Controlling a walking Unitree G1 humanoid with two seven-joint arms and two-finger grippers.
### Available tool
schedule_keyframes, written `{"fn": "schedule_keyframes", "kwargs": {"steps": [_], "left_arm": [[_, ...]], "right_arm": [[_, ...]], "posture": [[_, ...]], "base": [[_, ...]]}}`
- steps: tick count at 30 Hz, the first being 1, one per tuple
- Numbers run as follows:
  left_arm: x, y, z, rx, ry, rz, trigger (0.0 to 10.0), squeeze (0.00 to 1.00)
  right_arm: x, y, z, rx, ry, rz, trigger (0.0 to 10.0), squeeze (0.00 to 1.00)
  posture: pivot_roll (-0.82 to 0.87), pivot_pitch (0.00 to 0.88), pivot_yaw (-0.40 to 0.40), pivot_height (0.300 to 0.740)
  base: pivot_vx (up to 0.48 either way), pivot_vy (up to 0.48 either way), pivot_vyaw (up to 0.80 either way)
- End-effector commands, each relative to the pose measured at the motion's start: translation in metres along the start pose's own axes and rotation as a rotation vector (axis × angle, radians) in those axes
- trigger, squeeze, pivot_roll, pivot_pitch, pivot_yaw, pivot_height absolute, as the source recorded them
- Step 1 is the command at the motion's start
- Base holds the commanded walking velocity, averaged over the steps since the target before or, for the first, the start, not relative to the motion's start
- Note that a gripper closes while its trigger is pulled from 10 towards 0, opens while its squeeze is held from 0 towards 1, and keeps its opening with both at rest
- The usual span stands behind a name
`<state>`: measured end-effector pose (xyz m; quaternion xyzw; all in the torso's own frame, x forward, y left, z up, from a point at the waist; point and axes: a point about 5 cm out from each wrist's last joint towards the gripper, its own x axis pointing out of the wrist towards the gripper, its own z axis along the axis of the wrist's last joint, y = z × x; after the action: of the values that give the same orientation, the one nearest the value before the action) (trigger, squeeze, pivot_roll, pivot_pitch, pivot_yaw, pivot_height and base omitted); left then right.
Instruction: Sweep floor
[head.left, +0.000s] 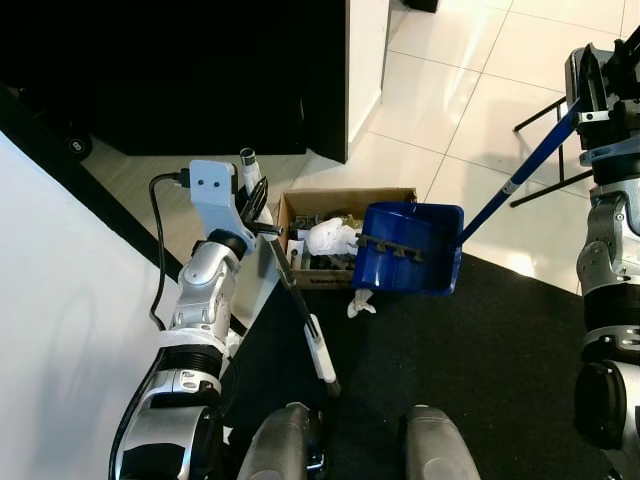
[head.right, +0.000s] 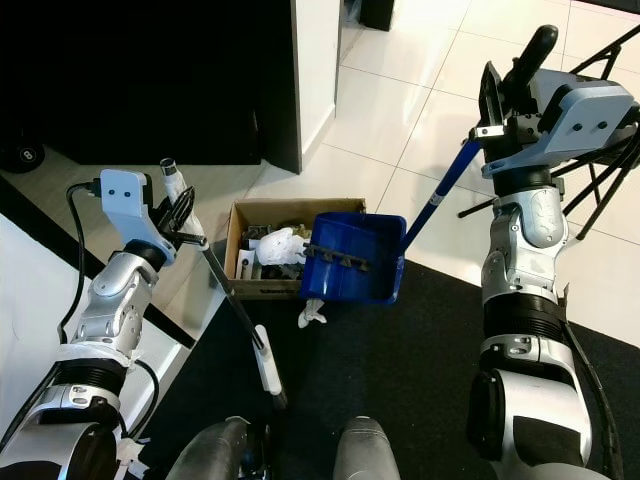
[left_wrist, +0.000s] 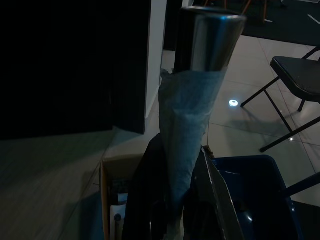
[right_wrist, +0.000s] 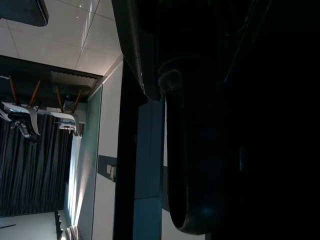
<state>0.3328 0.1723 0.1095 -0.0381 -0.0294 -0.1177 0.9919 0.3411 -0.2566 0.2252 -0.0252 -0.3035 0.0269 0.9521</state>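
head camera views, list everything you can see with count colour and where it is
dustpan: 1, blue, tipped over the box's right end, on a long blue handle running up to the right claw
cardboard box: 1, brown, on the floor at the rug's edge, holding white crumpled paper and dark scraps
paper scrap: 1, white, on the rug just below the dustpan
broom: 1, dark stick with a white lower section, slanting from the left claw down to the rug
rug: 1, black, under the robot
floor tiles: white, beyond the rug
folding chair legs: black, on the tiles at far right
left claw: closed on the broom
right claw: raised, gripping the dustpan handle
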Motion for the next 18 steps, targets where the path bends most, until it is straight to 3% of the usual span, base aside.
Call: {"fn": "schedule_keyframes", "kwargs": {"steps": [1,10,18], "left_arm": [[-0.0013,-0.0024,0.0003,-0.015,-0.008,-0.007,10.0,0.00],[-0.0018,-0.0028,0.0008,-0.019,-0.013,-0.009,10.0,0.00],[-0.0039,-0.0025,0.0013,-0.023,-0.033,0.001,10.0,0.00]], "right_arm": [[0.0053,0.0009,0.0083,-0.004,-0.059,-0.002,10.0,0.00],[0.0055,0.0015,0.0083,-0.003,-0.060,-0.001,10.0,0.00],[0.0031,0.0055,0.0049,0.007,-0.045,0.009,10.0,0.00]], "posture": [[-0.02,0.054,0.035,0.740],[-0.02,0.056,0.034,0.740],[-0.02,0.055,0.033,0.740]], "base": [[0.480,0.000,0.00],[0.480,0.000,0.00],[0.000,0.000,0.00]]}}
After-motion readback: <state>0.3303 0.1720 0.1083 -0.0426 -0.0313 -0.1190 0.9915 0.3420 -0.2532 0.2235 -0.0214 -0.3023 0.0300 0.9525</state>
